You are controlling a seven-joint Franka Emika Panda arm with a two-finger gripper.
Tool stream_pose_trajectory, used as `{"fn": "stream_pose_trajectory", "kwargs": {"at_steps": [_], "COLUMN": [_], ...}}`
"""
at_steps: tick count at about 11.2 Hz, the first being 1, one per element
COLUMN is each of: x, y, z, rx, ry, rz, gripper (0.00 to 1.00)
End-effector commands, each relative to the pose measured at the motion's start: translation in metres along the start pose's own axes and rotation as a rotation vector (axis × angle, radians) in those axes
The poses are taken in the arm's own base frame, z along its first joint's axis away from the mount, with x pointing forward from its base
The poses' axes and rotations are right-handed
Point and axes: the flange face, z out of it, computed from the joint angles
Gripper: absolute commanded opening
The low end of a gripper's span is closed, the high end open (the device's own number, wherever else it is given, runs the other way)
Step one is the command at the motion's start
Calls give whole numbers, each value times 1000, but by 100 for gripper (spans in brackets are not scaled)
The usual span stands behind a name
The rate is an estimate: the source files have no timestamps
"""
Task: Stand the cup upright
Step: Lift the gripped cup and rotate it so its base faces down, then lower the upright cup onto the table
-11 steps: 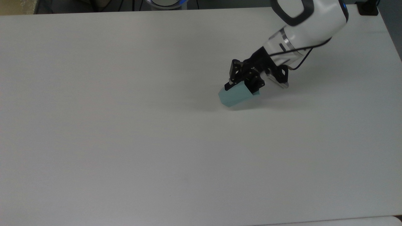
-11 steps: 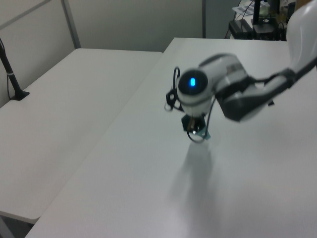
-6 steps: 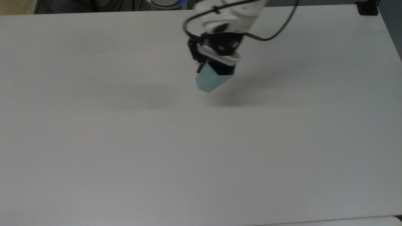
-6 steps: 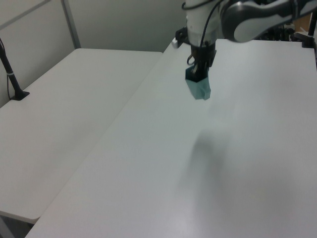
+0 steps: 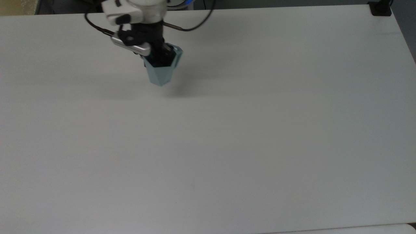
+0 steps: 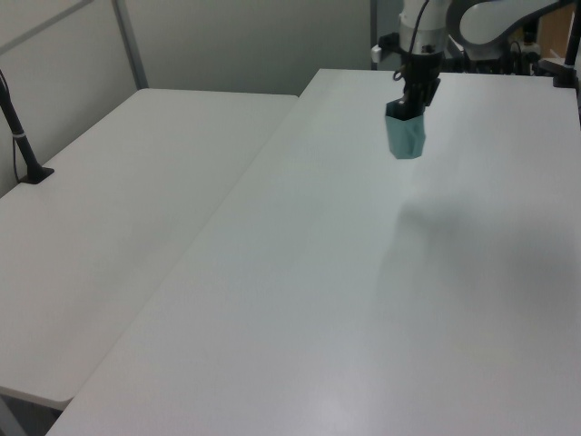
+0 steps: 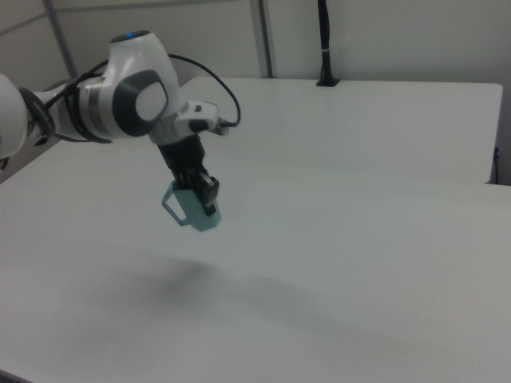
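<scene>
The pale teal faceted cup [image 5: 161, 71] hangs in the air above the white table [image 5: 227, 146], mouth up and base down, only slightly tilted. My gripper [image 5: 159, 57] is shut on the cup's rim, with one finger inside the mouth. In the left view the cup [image 6: 405, 133] hangs under the gripper [image 6: 415, 100] near the table's far end. In the right view the cup [image 7: 196, 210] shows its flat handle with a hole toward the right view's left, and the gripper [image 7: 203, 191] holds it well above the tabletop.
A second white table [image 6: 109, 209] stands alongside at the left view's left, with a black post [image 6: 23, 145] on it. A black cable [image 5: 195, 27] loops from the arm's wrist. A dark clamp [image 5: 380, 9] sits at the top view's far right corner.
The gripper has lifted the cup higher above the table, swung it toward the top view's left and far side, and turned it from tilted to nearly upright.
</scene>
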Motion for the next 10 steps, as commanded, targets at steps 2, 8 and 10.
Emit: {"fn": "stream_pose_trajectory", "kwargs": {"at_steps": [2,8,10], "x": [-14,-11,-11], "y": [69,60,59], "z": [55,109,114], "rx": [103,145,143], "ry": [10,1,-8], "rz": [3,67,70], "gripper": [0,0,0]}}
